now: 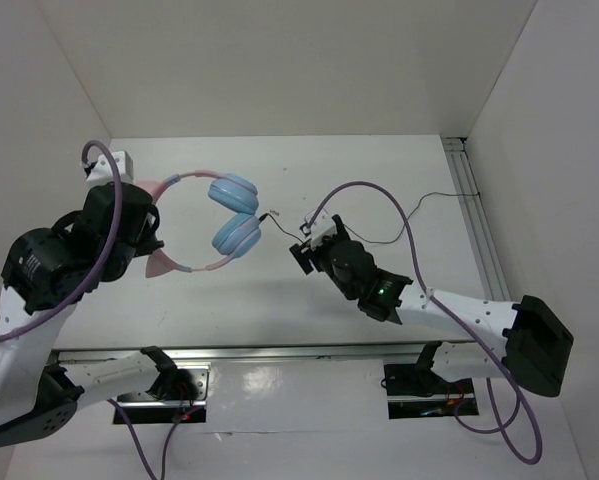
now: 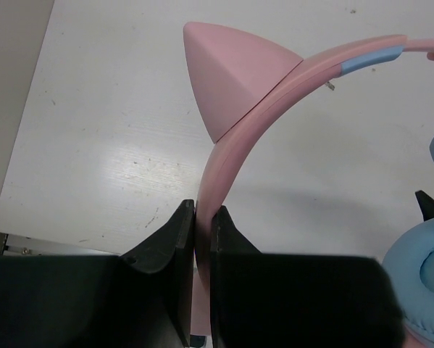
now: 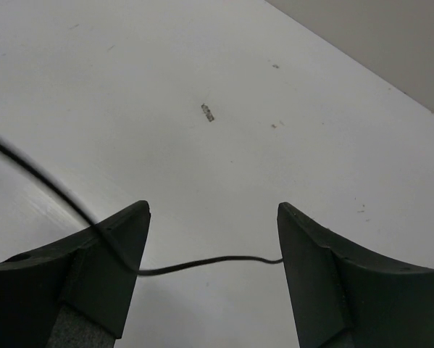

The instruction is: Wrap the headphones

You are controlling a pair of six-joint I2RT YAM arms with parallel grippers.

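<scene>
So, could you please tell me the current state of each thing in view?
Headphones: gripped at the pink headband, ear cups together.
Cord: unwrapped, trailing loose over the table.
Left claw: shut on the headband.
Right claw: open, cord passing between its fingers.

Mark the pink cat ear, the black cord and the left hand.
Cat ear point(image 2: 238, 80), left wrist view, middle of its face.
Cord point(image 3: 217, 259), right wrist view, mid-span.
Left hand point(image 2: 203, 210), left wrist view, between its fingertips.

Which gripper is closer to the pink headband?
Left. The left gripper is clamped on the headband; the right gripper sits apart, open, the black cord crossing between its fingers.
</scene>
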